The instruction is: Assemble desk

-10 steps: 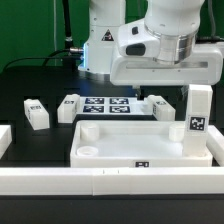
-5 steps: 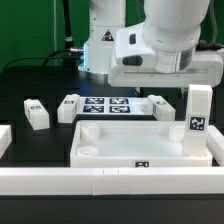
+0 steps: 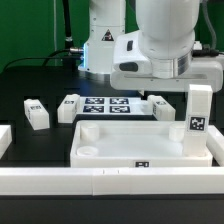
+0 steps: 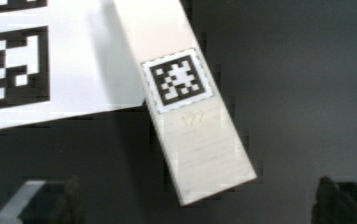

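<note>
On the exterior view's left, the 1st leg (image 3: pixel 37 114) lies on the black table (image 3: pixel 20 92). The 2nd leg (image 3: pixel 70 107) lies just beside the marker board (image 3: pixel 105 105). The tabletop (image 3: pixel 110 156) sits in front of the board. The 3rd leg (image 4: pixel 196 130) lies along the board's right edge, under the gripper (image 4: pixel 189 200), whose fingers are spread wide and hold nothing. The 4th leg (image 3: pixel 199 120) stands upright at the tabletop's right end.

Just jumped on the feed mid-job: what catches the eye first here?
The white arm looms behind the tabletop, which has an upright leg at its corner on the exterior view's right. In the wrist view the open gripper hangs above a loose leg lying flat at the marker board's edge.
</note>
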